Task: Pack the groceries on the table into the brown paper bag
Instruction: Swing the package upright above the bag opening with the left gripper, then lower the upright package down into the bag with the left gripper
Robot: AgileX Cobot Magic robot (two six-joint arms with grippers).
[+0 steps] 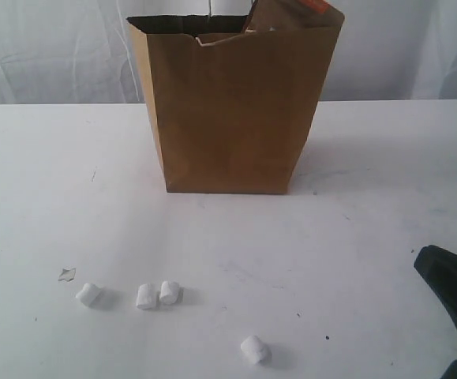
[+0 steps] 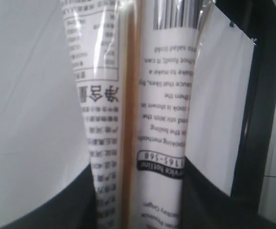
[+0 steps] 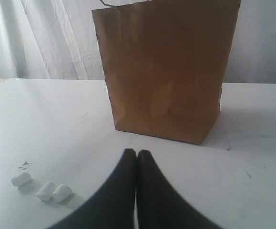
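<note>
While stubby marshmallows (image 1: 159, 294) lie loose, the kraft bag (image 1: 232, 118) stands.

The brown paper bag (image 1: 232, 118) is made of matt paper. The noodle packs (image 2: 159, 119) are wrapped in shiny plastic. The table (image 1: 354, 237) is finished smooth and matt.

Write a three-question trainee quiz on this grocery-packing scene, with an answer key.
1. How many marshmallows lie on the table in front of the brown paper bag? A) two B) four C) six
2. True or false: the right gripper is shut and empty.
3. Fill in: the left gripper holds ____.
Key: 1 B; 2 true; 3 noodle packs.
</note>
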